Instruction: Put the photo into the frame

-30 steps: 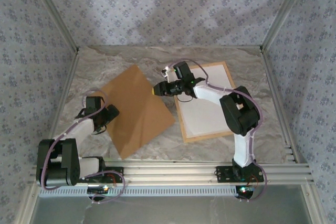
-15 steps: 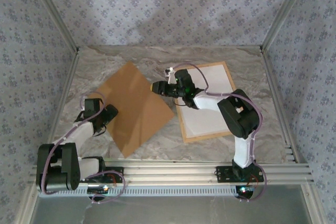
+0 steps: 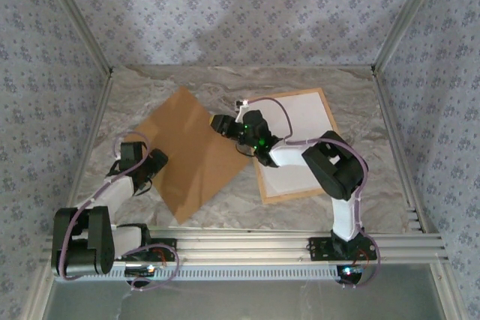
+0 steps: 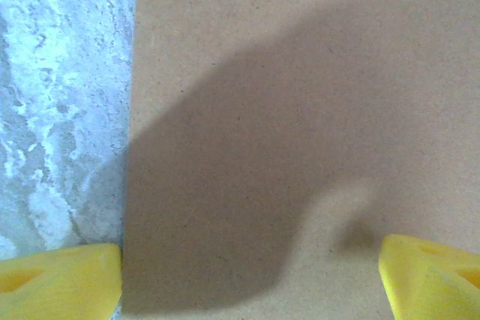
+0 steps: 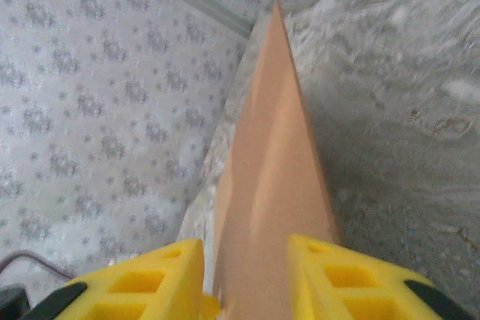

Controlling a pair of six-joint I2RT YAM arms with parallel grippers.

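The frame (image 3: 328,118) is a thin light-wood rectangle with a white inside, lying flat at the right of the table. The photo is hidden. A plain brown backing board (image 3: 187,155) lies at the left. My right gripper (image 3: 220,124) is shut on the board's right edge. In the right wrist view the board (image 5: 274,185) runs away edge-on between the yellow fingers (image 5: 330,275) of the right gripper (image 5: 247,282). My left gripper (image 3: 154,164) hovers open over the board's left edge. Its fingertips (image 4: 60,279) straddle the board (image 4: 300,110), and the left gripper (image 4: 251,282) holds nothing.
The marble table (image 3: 150,88) is walled by patterned panels (image 3: 240,13) on three sides. An aluminium rail (image 3: 247,249) runs along the near edge by the arm bases.
My right gripper has moved only a little, holding the board's right edge. The board has turned a little. The left arm has barely moved.
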